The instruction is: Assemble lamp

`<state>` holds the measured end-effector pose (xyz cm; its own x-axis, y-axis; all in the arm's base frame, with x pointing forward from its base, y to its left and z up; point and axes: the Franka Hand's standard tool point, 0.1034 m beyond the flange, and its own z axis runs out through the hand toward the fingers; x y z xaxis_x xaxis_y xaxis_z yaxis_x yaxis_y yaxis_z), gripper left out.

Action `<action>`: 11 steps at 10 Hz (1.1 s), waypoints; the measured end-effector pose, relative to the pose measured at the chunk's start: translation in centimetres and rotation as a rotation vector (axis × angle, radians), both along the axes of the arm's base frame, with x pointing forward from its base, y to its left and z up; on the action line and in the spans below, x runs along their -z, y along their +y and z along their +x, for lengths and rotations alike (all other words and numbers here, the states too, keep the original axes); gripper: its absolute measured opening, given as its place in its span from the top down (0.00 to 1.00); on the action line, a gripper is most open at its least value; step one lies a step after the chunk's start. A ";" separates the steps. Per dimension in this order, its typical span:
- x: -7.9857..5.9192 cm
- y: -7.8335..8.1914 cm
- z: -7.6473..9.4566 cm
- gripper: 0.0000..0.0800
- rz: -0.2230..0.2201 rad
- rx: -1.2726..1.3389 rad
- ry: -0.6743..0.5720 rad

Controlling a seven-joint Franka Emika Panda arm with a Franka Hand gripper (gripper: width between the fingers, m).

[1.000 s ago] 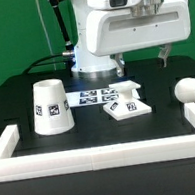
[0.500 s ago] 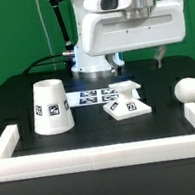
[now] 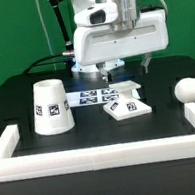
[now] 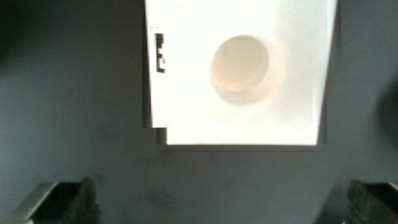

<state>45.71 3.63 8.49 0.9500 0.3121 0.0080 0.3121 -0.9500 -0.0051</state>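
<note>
The arm points its claw (image 3: 123, 69) straight down, its 2 fingers (image 4: 63, 202) spread wide apart.

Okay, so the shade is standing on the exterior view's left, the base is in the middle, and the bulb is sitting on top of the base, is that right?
Not quite. The bulb is not on the base; it lies off on the exterior view's right, apart from the base, as the exterior view shows. The shade does stand on that view's left, with the base in the middle.
</note>
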 end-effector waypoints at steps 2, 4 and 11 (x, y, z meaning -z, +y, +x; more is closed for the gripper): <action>0.2 -0.1 -0.2 0.13 0.004 0.003 0.001; 1.3 -0.7 -2.2 0.13 0.020 0.030 0.016; 3.5 -0.1 -3.5 0.13 0.022 0.018 0.041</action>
<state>42.25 3.58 4.95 0.9551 0.2952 -0.0243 0.2942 -0.9550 -0.0383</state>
